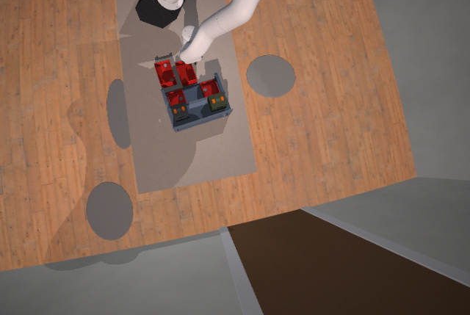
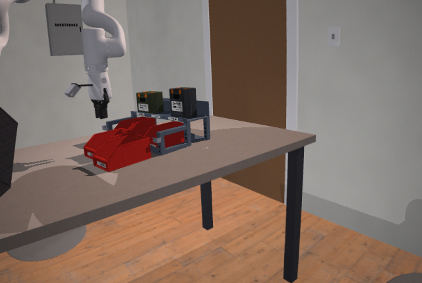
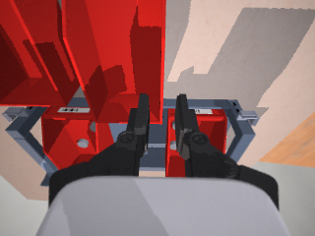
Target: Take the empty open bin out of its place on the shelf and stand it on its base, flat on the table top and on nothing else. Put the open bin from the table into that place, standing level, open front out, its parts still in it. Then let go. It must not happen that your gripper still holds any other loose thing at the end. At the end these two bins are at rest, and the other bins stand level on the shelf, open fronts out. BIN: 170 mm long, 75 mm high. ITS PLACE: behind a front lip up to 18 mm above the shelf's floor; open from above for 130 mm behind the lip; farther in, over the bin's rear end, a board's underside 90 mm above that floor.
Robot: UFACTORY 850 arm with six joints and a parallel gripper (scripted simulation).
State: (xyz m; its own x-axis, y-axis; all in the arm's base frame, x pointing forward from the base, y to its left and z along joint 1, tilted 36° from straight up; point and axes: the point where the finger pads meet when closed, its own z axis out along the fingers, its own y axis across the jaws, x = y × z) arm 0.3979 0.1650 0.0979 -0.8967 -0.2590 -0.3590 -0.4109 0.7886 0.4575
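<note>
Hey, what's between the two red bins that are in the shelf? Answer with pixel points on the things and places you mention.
No bin stands there. Between the left one (image 1: 174,100) (image 2: 174,139) (image 3: 64,133) and the right one (image 1: 212,85) (image 3: 212,125), the top view shows just the shelf's bare blue-grey bay (image 1: 192,93) (image 3: 157,130).

On your bench (image 1: 224,159) (image 2: 238,142) (image 3: 212,54), before the shelf rack (image 1: 200,123) (image 2: 175,148) (image 3: 241,139), the open-fronted parts bin (image 1: 164,72) (image 2: 127,152) (image 3: 44,69) stands left of the open-fronted empty bin (image 1: 186,73) (image 2: 89,145) (image 3: 113,54). Two rack bins (image 1: 175,98) (image 2: 175,138) (image 3: 69,140) flank its middle; two block-shaped cases (image 1: 180,111) (image 2: 184,104) stand on its upper board.
</note>
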